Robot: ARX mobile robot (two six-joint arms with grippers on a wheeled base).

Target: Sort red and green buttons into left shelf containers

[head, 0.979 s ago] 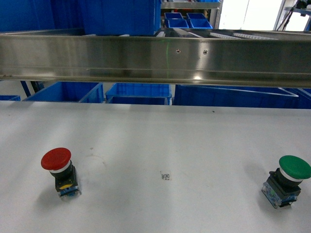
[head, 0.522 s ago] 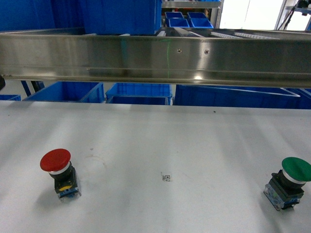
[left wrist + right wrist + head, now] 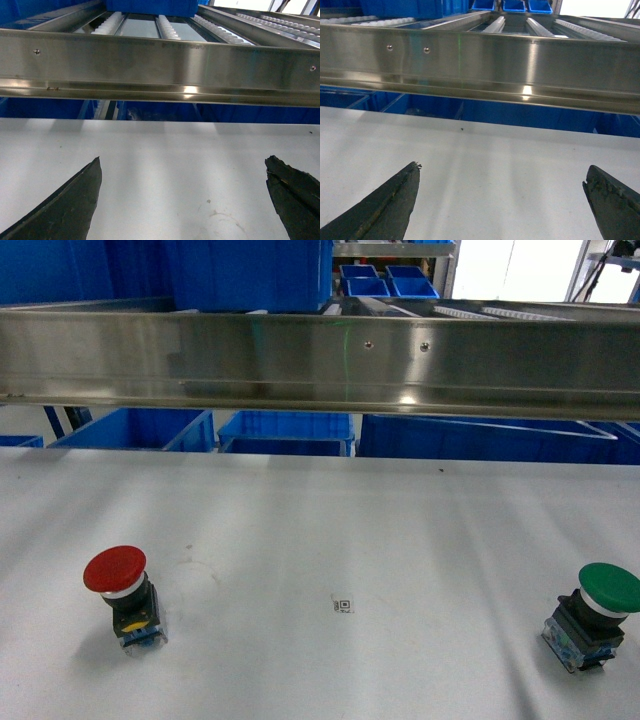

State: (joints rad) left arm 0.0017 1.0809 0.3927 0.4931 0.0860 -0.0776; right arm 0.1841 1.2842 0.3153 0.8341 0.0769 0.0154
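The red button [image 3: 117, 578] stands on the white table at the near left of the head view, its cap tilted toward me. Over at the near right edge rests the green button [image 3: 596, 608], leaning on its black body. Blue containers [image 3: 135, 428] sit behind the table, under the steel rail, left of centre. Neither gripper shows in the head view. In the left wrist view my left gripper [image 3: 182, 162] is open over bare table, nothing between its fingers. My right gripper [image 3: 502, 169] is likewise open and empty in the right wrist view. No button appears in either wrist view.
A wide steel shelf rail [image 3: 320, 360] crosses the whole head view above the table's far edge. More blue crates [image 3: 285, 432] sit beneath it, and small blue bins [image 3: 385, 282] stand far back. A small printed marker [image 3: 342, 604] lies mid-table.
The view has shifted slightly: both buttons sit a little lower and the green one a little further right than a second ago. Nothing was grasped or moved.
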